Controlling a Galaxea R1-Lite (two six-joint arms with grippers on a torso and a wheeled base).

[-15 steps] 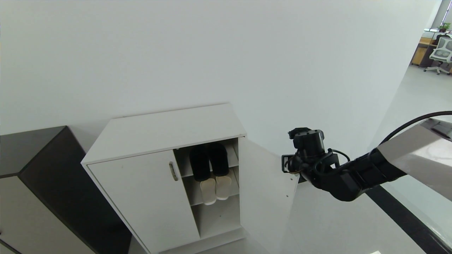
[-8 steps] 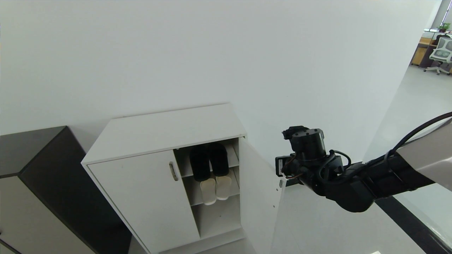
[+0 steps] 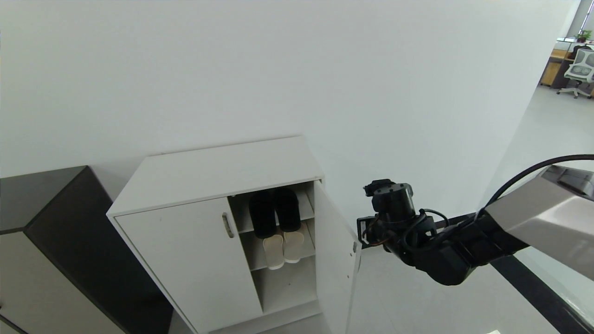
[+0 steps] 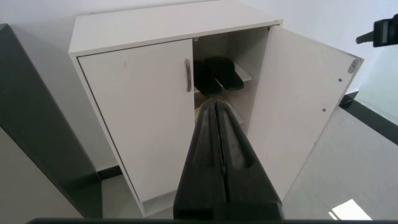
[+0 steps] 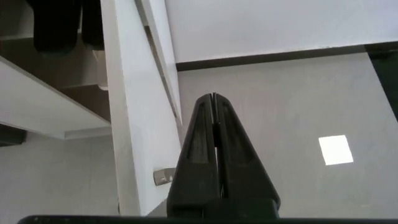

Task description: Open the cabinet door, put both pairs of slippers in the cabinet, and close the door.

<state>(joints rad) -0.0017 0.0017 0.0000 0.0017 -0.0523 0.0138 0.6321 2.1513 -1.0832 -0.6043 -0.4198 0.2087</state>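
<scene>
Sitting on the cabinet point(image 3: 218, 171) shelves, 2 pairs of slippers point(image 3: 264, 218) are waiting behind a half-open door point(image 3: 336, 264) that needs shutting, the right gripper point(image 3: 364, 230), pinched together and empty, seemingly touching its edge.

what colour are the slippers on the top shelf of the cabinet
The top-shelf slippers are black, which shows best in the head view.

Matt white laminate cabinet point(image 3: 218, 171) with satin metal bar handle point(image 3: 227, 225); matt black slippers point(image 3: 274, 211); smooth cream slippers point(image 3: 283, 246); glossy grey floor point(image 3: 408, 311).
</scene>
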